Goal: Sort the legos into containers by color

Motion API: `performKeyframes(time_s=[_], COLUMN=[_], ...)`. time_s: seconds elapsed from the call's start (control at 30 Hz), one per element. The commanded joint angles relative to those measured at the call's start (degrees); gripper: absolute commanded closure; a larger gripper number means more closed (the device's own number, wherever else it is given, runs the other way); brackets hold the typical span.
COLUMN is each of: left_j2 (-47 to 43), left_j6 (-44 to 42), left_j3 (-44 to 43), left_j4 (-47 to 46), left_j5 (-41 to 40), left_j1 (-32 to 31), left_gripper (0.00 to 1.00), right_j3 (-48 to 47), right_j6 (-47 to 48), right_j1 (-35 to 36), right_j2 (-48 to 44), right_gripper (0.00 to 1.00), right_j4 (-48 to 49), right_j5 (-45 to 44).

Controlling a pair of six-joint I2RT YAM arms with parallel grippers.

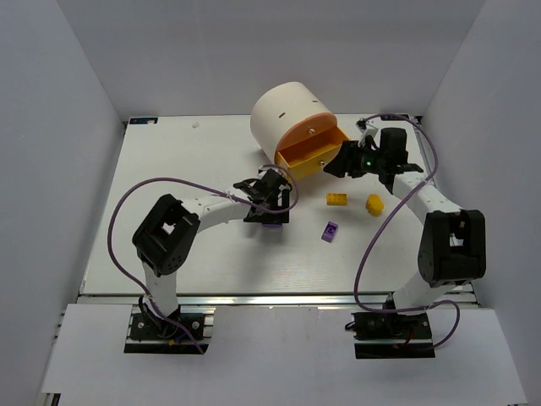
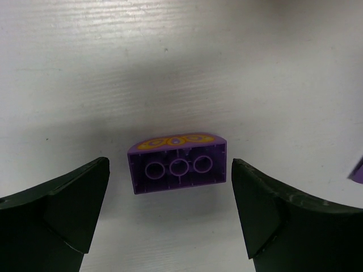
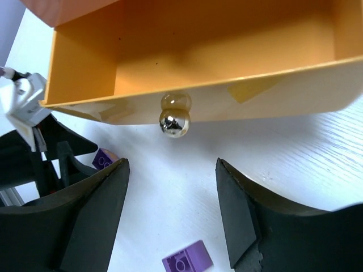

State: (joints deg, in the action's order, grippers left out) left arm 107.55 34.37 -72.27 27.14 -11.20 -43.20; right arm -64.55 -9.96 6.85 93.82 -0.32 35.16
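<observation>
The cream-white drum [image 1: 292,114] lies on its side at the back, with one orange drawer [image 1: 311,156] pulled out. In the right wrist view the drawer [image 3: 227,51] looks empty, and its metal knob [image 3: 174,122] sits just ahead of my open right gripper [image 3: 172,170], apart from it. My right gripper [image 1: 344,161] is at the drawer's right end. My left gripper [image 1: 270,213] is open over a purple lego [image 2: 177,164], which lies on its side between the fingers, untouched. A yellow lego [image 1: 337,200], a yellow-orange piece [image 1: 374,204] and a second purple lego [image 1: 330,231] lie on the table.
The second purple lego also shows below the right gripper [image 3: 187,262], and the first one beside the left gripper's fingers [image 3: 104,160]. White walls enclose the table [image 1: 186,245] on three sides. The purple cables loop over the table beside each arm.
</observation>
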Motion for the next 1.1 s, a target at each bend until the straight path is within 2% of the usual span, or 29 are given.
performKeyframes(time_s=[0.0, 0.2, 0.37, 0.43, 0.57, 0.6, 0.67, 0.7, 0.77, 0.8, 0.87, 0.9, 1.0, 1.07], left_j2=[-0.6, 2.1, 3.5, 3.2, 1.5, 0.7, -3.9, -5.8, -12.3, -14.0, -16.3, -17.1, -16.2, -14.9], left_j6=[2.2, 3.4, 4.1, 4.6, 4.9, 4.8, 4.2, 4.0, 3.7, 3.9, 4.9, 5.3, 5.9, 7.3], left_j3=[-1.0, -3.0, -4.7, -4.4, -4.1, -4.0, -3.4, -3.1, -1.9, -2.0, -4.0, -5.2, -10.9, -15.9], left_j4=[1.0, 2.1, 4.4, 4.2, 4.6, 4.5, 3.4, 2.7, 0.2, -0.5, -0.5, 0.0, 0.5, 0.7], left_j5=[-3.2, -4.5, -6.4, -6.8, -7.0, -6.9, -5.7, -5.3, -5.0, -5.1, -6.6, -7.1, -8.6, -9.2], left_j1=[-1.2, -2.4, -3.0, -3.0, -3.6, -3.6, -4.2, -4.2, -4.7, -4.7, -4.7, -4.7, -4.7, -4.7], left_gripper=[0.03, 0.09, 0.23, 0.24, 0.38, 0.45, 0.52, 0.60, 0.65, 0.66, 0.66, 0.67, 0.67, 0.67], right_j3=[1.5, 3.1, 4.0, 4.7, 5.9, 6.2, 6.2, 6.2, 6.9, 7.5, 9.1, 9.5, 10.5, 11.1], right_j6=[1.8, 2.0, 2.2, 2.4, 3.6, 4.1, 5.9, 7.0, 9.5, 9.7, 11.8, 11.9, 12.3, 12.6], right_j1=[-1.0, -2.0, -2.5, -2.7, -3.0, -2.9, -3.2, -3.4, -3.5, -3.6, -3.7, -3.9, -3.8, -3.7], right_j2=[-4.0, -6.3, -7.8, -8.6, -10.3, -10.8, -11.4, -11.6, -12.8, -13.2, -14.5, -15.1, -15.7, -16.3], right_gripper=[0.32, 0.32, 0.32, 0.32, 0.32, 0.33, 0.33, 0.36, 0.41, 0.50, 0.62, 0.77, 1.00, 1.00], right_j4=[-1.1, -0.8, -0.7, -0.4, -0.4, -0.6, -2.1, -2.9, -4.2, -4.2, -4.5, -4.9, -6.0, -6.1], right_j5=[0.6, 1.1, 1.5, 1.6, 2.1, 2.4, 3.2, 3.3, 2.9, 2.6, 2.3, 1.9, 1.8, 1.2])
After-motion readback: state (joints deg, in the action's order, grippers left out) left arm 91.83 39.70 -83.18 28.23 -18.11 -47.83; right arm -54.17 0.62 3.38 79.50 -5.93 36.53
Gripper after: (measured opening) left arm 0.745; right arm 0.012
